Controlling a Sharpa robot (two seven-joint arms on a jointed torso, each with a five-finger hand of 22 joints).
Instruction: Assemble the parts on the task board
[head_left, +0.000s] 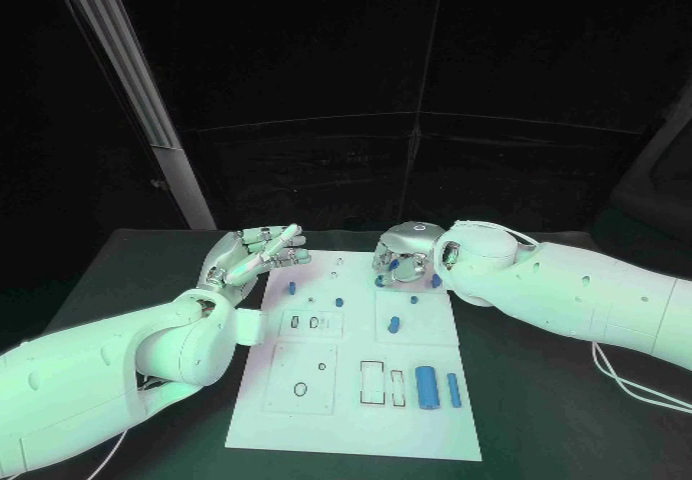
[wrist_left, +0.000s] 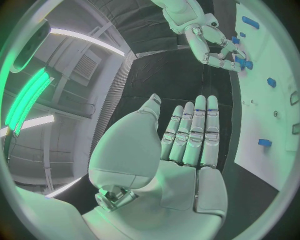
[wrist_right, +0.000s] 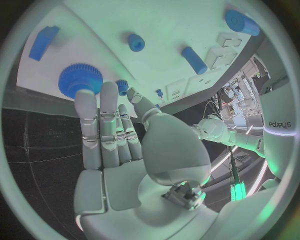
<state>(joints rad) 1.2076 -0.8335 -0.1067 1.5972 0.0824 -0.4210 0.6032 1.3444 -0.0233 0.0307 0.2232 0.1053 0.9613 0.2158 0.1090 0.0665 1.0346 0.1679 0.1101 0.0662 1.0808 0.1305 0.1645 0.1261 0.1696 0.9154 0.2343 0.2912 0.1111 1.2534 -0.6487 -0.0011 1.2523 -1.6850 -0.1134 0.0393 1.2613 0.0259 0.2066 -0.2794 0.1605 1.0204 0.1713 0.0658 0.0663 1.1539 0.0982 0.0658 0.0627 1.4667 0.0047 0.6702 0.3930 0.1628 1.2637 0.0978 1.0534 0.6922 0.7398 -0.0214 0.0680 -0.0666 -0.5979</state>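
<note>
My left hand (head_left: 254, 254) hovers over the desk (head_left: 130, 270) just beside the board's (head_left: 346, 420) far left corner, fingers straight and together, thumb apart, holding nothing. The white board lies mid-desk between my arms. On it, small blue parts sit along the far half, one peg (head_left: 290, 287) near my left hand, and a large cylinder (head_left: 427, 388) lies beside a thin rod (head_left: 453, 390) toward the near right. My right hand (head_left: 404, 262) hangs over the board's far edge, fingers pointing down. In the right wrist view its fingertips (wrist_right: 86, 97) reach a blue gear (wrist_right: 80, 78); I cannot tell whether they grip it.
</note>
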